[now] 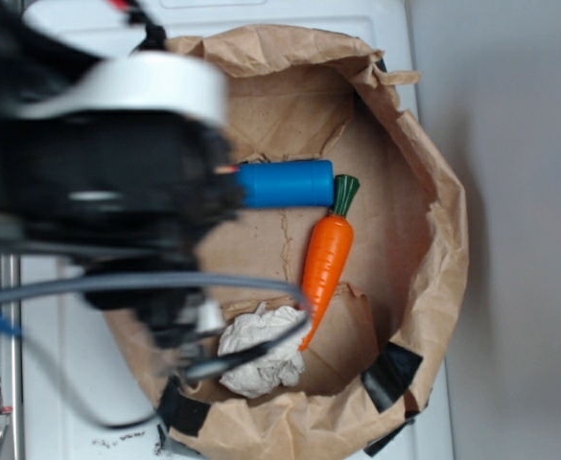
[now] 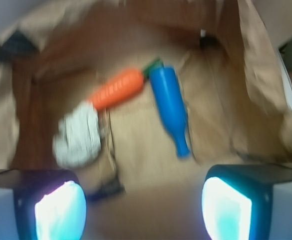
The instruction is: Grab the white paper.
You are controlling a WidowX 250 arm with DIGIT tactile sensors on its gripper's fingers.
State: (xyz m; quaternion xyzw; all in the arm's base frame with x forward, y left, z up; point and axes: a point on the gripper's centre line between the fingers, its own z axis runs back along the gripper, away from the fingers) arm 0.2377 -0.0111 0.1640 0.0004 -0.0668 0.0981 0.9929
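Spread wide apart, the jaws of our gripper [image 2: 143,207] hold nothing: in the wrist view we see the two fingers [image 2: 61,210] at the bottom corners with bare bag floor between them.

We find the white paper [image 1: 261,350] lying on the floor of the brown paper bag [image 1: 433,249], near the bag's lower edge in the exterior view. It is a crumpled, off-white ball with grey creases. In the wrist view the white paper [image 2: 77,137] sits ahead of our left-hand finger and clear of it, though that picture is blurred.

Just beside the ball lies the orange carrot [image 1: 326,264], its pointed tip next to the paper and its green top pointing away; whether tip and paper touch we cannot tell. At the carrot's green end rests the blue bottle [image 1: 285,183], lying on its side, close to or touching the leaves.

We see black tape [image 1: 390,374] on the bag's rolled rim. Our arm [image 1: 98,182] fills the left of the exterior view, blurred, with grey cables [image 1: 146,283] crossing in front of the paper ball. Under the bag is a white surface [image 1: 69,364].
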